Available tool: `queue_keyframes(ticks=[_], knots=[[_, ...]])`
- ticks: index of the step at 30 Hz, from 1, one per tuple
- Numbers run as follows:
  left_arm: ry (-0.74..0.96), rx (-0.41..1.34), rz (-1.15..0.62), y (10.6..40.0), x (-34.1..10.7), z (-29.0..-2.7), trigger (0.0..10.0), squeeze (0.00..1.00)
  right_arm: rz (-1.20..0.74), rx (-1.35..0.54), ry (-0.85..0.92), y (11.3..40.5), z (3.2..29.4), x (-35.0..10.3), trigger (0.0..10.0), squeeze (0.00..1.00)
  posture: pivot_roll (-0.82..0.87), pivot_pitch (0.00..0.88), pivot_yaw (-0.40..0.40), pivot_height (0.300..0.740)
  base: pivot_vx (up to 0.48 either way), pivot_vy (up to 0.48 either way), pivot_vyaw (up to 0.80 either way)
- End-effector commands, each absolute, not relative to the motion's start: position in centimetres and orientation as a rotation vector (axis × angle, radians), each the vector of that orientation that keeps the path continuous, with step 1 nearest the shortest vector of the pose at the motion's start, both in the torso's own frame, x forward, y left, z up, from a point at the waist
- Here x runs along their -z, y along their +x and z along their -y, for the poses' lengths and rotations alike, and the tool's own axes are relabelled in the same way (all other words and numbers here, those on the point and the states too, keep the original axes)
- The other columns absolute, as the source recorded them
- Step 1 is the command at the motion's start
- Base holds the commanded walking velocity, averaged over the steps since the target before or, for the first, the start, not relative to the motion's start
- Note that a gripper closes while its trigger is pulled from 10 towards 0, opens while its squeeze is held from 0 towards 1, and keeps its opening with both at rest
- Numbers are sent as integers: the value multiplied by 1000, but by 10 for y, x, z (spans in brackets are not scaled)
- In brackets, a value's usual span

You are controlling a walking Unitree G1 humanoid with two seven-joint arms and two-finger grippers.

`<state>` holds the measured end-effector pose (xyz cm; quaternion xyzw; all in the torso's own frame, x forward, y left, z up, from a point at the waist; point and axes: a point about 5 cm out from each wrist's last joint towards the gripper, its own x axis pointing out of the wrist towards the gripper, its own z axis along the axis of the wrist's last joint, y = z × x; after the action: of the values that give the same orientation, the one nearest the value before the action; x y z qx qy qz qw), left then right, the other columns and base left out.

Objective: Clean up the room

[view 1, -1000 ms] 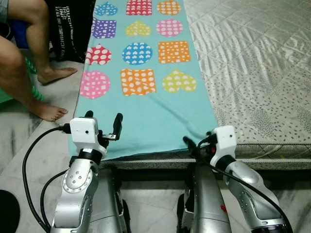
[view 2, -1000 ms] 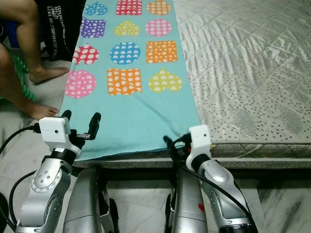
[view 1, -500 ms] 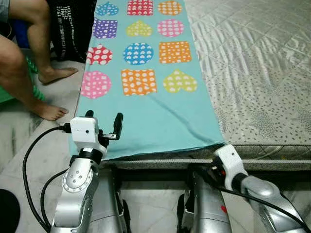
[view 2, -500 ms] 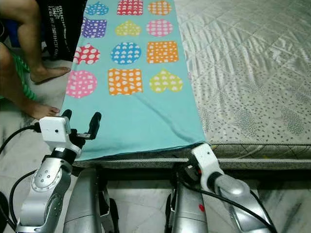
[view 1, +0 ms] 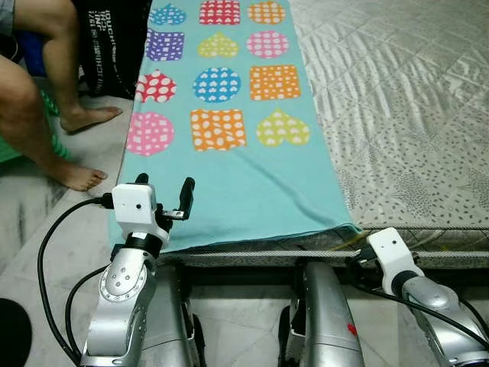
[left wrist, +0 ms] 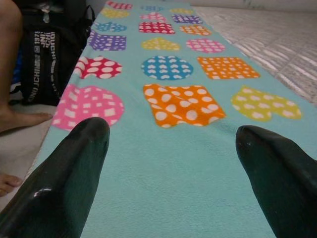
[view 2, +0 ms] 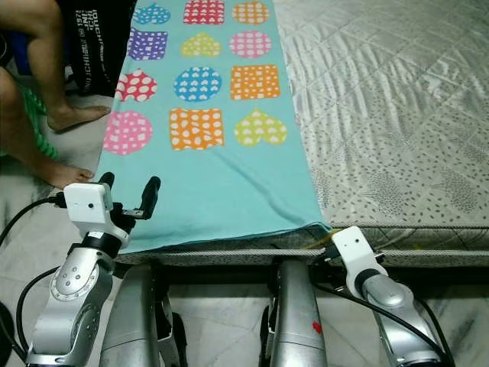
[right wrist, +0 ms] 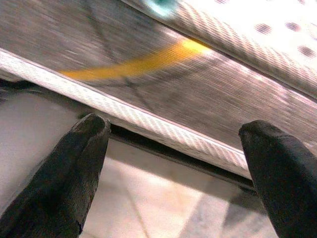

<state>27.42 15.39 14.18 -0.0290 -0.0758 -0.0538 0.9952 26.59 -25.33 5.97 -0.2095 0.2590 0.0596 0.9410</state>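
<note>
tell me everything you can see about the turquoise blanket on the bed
The blanket is a soft, fleecy-looking turquoise sheet printed with rows of dotted hearts, circles and squares in pink, orange, yellow, blue, purple and red. It lies spread flat along the left side of the bed, mostly smooth with a faint crease near the front. Its near edge hangs slightly over the mattress edge. The open left gripper hovers at its near left corner; contact cannot be told.

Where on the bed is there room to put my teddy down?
The grey quilted bedspread to the right of the turquoise blanket is bare. The blanket's plain near end, between the left gripper and its coloured shapes, is free too. It's crowded left of the bed: a person's feet and a black bag.
</note>
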Motion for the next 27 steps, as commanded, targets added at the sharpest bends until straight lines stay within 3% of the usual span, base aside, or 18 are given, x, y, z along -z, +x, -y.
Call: queue_keyframes(ticks=[1, 6, 15, 23, 27], knots=[[-51, 105, 137, 273, -138, -158, 10000, 0, -528, -51, -442, 264, 266, -59, 10000, 0, 76, 209, 13, 549, 0, 0, 0], [-53, 109, 134, 273, -137, -155, 10000, 0, -305, 154, -450, 284, 281, -95, 10000, 0, 75, 210, 16, 549, 0, 0, 0], [-50, 103, 139, 274, -138, -156, 10000, 0, 21, 277, -347, 310, 272, -149, 10000, 0, 78, 207, 21, 549, 0, 0, 0], [-48, 92, 140, 274, -136, -156, 10000, 0, 91, 21, -1, 315, 207, -147, 10000, 0, 84, 178, 19, 549, 0, 0, 0], [-49, 98, 152, 277, -138, -156, 10000, 0, 105, -51, 63, 315, 185, -146, 10000, 0, 88, 150, 21, 549, 0, 0, 0]])
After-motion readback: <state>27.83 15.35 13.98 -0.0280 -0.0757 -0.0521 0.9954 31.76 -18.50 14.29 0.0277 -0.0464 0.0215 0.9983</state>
